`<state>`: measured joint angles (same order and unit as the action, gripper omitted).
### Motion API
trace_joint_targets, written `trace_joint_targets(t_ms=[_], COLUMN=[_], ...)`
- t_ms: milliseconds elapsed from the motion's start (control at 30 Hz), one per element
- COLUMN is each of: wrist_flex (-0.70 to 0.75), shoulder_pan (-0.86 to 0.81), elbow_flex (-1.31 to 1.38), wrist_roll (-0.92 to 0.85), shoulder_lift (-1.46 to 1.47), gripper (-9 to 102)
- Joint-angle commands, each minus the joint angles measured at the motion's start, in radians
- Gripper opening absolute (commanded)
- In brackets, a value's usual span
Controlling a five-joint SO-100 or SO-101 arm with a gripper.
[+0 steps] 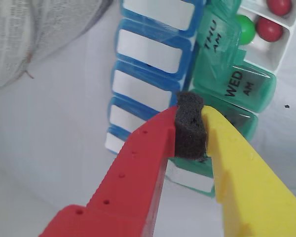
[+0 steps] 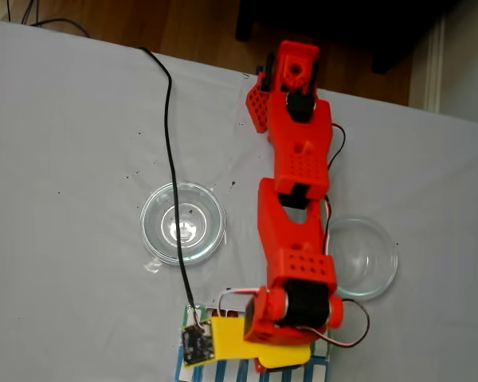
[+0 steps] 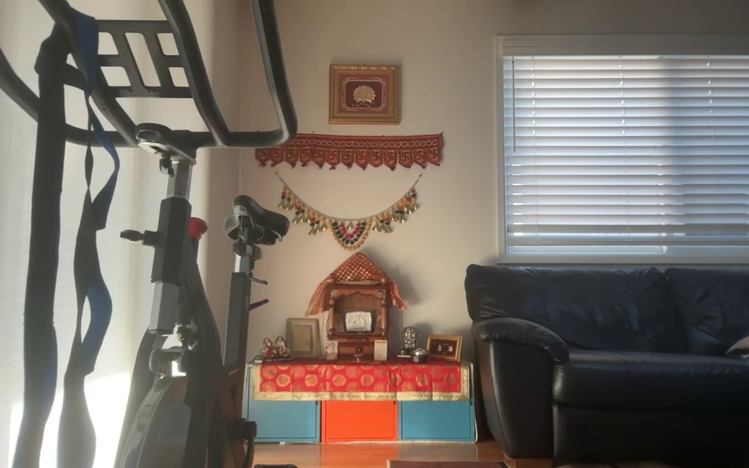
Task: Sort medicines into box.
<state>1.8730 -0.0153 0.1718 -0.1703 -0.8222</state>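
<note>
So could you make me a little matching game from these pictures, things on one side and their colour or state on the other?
Things:
1. gripper
2. WED lid
3. glass dish under the black cable
4. compartment at the top right of the wrist view

States:
A. empty
B. open, with red and green balls inside
C. shut on a dark foam pad
D. closed, translucent green

Pairs: 1-C, 2-D, 3-A, 4-B

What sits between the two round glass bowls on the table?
In the fixed view, the red arm stretches down between the left bowl and right bowl.
</note>
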Motion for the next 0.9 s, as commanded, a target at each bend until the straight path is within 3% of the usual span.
trace_joint_targets(t_ms=[0, 333, 867], wrist_flex=[0.017, 0.006, 0.035], shoulder_pan=[-0.023, -0.046, -0.034], elbow_flex=[0.252, 0.252, 0.252], wrist_roll=[0.029, 0.014, 0.163], shoulder_lift=[0.038, 0.04, -0.112], gripper=[1, 1, 1])
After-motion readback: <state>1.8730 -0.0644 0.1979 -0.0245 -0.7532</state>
